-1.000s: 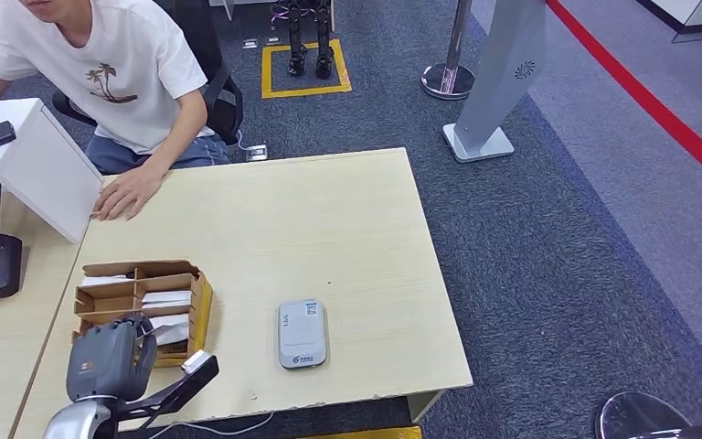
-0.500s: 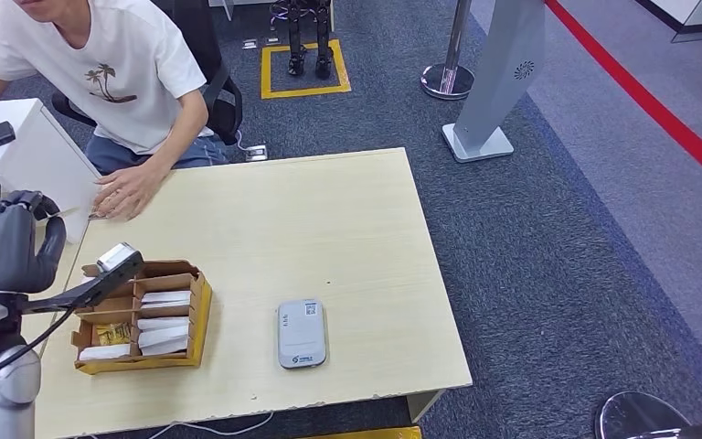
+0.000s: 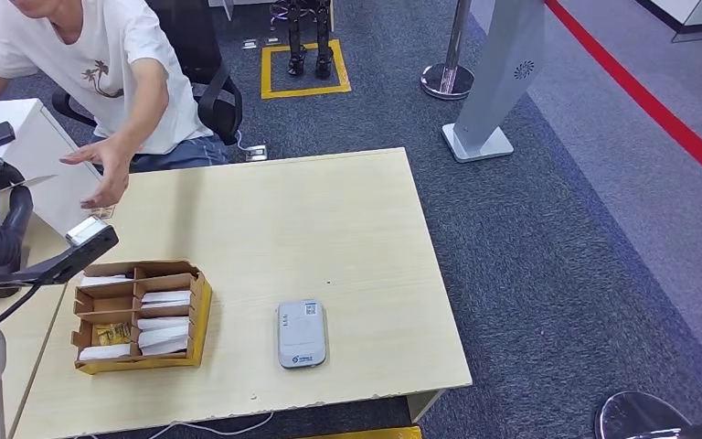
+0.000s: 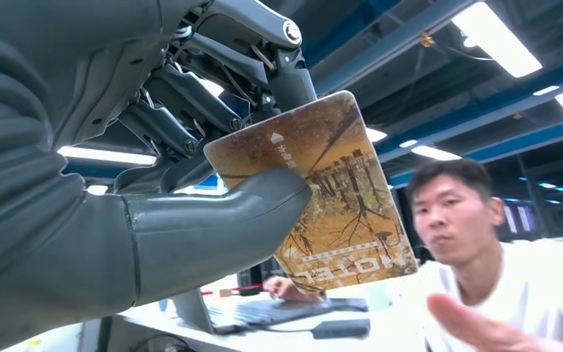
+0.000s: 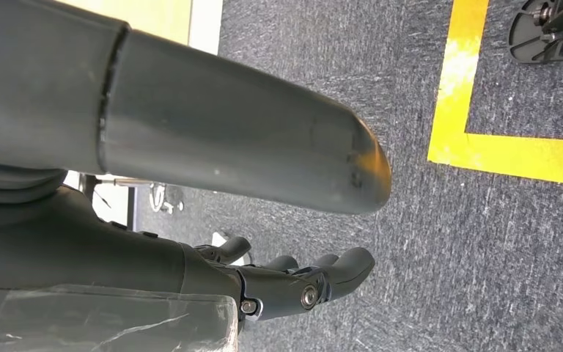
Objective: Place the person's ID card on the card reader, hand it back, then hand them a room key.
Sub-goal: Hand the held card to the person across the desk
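room key offered to guest

left hand (image 4: 154, 176) pinches the room key (image 4: 322, 191) between thumb and fingers, raised beside the table (image 3: 329, 219) so the person's hand (image 3: 105, 174), reaching in, can take it. right hand (image 5: 278, 286) hangs empty, fingers loosely apart.

Prob. hotel reception: desk (image 3: 265, 229), card reader (image 3: 302, 334), stanchion (image 3: 450, 64).

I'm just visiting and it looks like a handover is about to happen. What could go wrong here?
The left robot hand holds the room key card only by one end, between thumb and fingers, so it might slip before the person's hand takes it. That hand is raised near the card but not touching it; a badly timed release could drop it. The raised arm also hangs to the left of the cardboard card box.
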Robot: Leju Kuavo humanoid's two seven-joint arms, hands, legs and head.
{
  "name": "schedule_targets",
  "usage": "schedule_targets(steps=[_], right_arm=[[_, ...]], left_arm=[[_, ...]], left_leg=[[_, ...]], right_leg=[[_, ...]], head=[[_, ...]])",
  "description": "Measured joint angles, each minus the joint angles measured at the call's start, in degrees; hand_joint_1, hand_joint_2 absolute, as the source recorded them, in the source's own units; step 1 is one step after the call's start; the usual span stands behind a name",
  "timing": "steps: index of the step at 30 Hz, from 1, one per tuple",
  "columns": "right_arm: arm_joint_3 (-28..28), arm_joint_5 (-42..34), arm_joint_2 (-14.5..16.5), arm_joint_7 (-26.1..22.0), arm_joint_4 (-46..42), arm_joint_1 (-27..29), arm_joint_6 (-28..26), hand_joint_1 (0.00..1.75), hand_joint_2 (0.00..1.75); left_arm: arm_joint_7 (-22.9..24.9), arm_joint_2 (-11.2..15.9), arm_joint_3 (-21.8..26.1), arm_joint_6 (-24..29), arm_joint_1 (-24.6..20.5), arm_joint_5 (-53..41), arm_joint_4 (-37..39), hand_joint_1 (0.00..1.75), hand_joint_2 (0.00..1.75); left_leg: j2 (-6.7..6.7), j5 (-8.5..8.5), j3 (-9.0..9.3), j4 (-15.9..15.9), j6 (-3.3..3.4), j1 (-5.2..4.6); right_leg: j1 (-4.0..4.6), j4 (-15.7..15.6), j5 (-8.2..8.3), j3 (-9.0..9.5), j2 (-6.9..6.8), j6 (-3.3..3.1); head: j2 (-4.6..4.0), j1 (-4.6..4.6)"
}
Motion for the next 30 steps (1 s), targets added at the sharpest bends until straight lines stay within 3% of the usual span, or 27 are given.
schedule_targets(steps=[15, 27, 28, 30], right_arm=[[0.0, 3.7, 0.0, -0.1, 0.0, -0.3, 0.6, 0.00, 0.00], [0.0, 3.7, 0.0, -0.5, 0.0, -0.3, 0.2, 0.00, 0.00], [0.0, 3.7, 0.0, -0.5, 0.0, -0.3, 0.2, 0.00, 0.00], [0.0, 3.7, 0.0, -0.5, 0.0, -0.3, 0.2, 0.00, 0.00]], left_arm=[[0.9, -0.5, 7.1, 1.0, -7.3, -7.9, 16.1, 1.75, 1.75], [0.6, -2.2, 7.5, 1.3, -7.7, -8.2, 19.7, 1.75, 1.75], [0.6, -2.3, 7.5, 1.3, -7.7, -8.2, 19.9, 1.31, 1.75], [0.4, -2.5, 7.5, 1.6, -7.8, -8.1, 20.1, 0.44, 0.87]], left_leg=[[0.01, 0.00, -0.01, 0.0, 0.00, -0.02], [0.05, 0.00, -0.02, 0.0, 0.00, 0.00], [0.05, 0.00, -0.02, 0.0, 0.00, 0.00], [0.06, 0.00, -0.02, 0.0, 0.00, 0.00]], right_leg=[[0.00, 0.0, 0.01, -0.02, 0.03, 0.00], [-0.01, 0.0, 0.01, -0.05, 0.06, 0.00], [-0.01, 0.0, 0.01, -0.06, 0.07, -0.01], [-0.01, 0.0, 0.00, -0.06, 0.07, -0.01]], head=[[0.00, 0.01], [0.00, 0.01], [0.00, 0.00], [0.00, 0.01]])
